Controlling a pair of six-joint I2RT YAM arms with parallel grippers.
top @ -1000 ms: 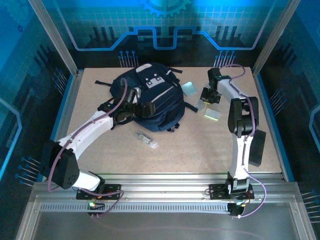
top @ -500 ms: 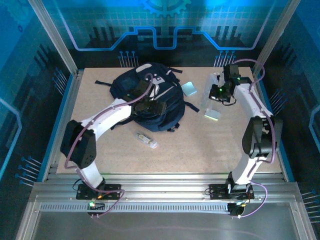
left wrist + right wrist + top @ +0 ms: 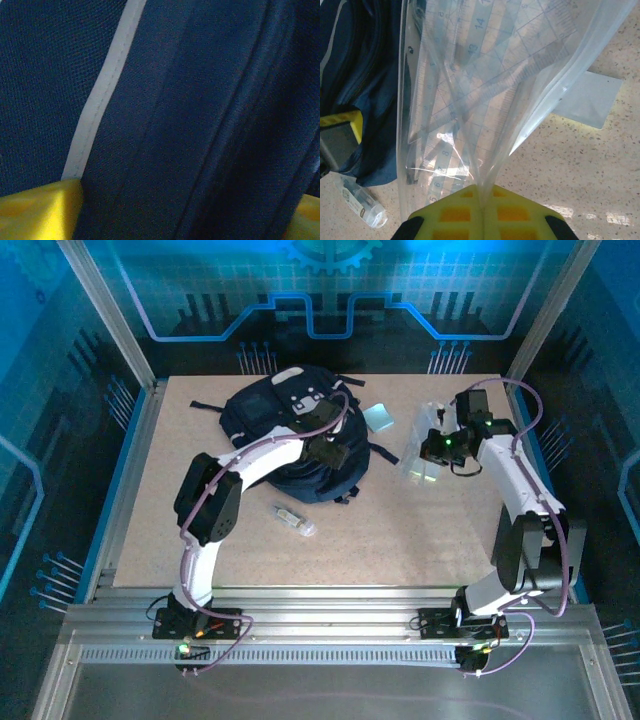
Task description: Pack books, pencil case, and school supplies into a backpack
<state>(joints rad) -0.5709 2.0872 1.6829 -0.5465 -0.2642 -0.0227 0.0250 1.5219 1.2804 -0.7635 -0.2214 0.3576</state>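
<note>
The navy backpack (image 3: 285, 425) lies at the back left of the table. My left gripper (image 3: 330, 447) rests on its right side, open, and its yellow fingertips (image 3: 35, 210) stand wide apart on the navy cloth beside the pale stripe (image 3: 102, 95). My right gripper (image 3: 482, 197) is shut on the clear pencil case (image 3: 465, 85), which hangs lifted off the table (image 3: 415, 440) with rulers showing through. The pale-blue pad (image 3: 378, 418) lies between backpack and pouch. Under the pouch sits the yellow-green pad (image 3: 424, 473). The clear tube (image 3: 293, 520) lies in front of the backpack. The books are out of view.
Black straps (image 3: 205, 405) trail from the backpack to the left. Blue rails (image 3: 135, 470) edge the table on both sides. Bare tabletop (image 3: 400, 540) spreads across the front half between the two arms.
My left gripper has swung right across the backpack to its right side. My right gripper has risen with the pencil case, which now hangs off the table.
</note>
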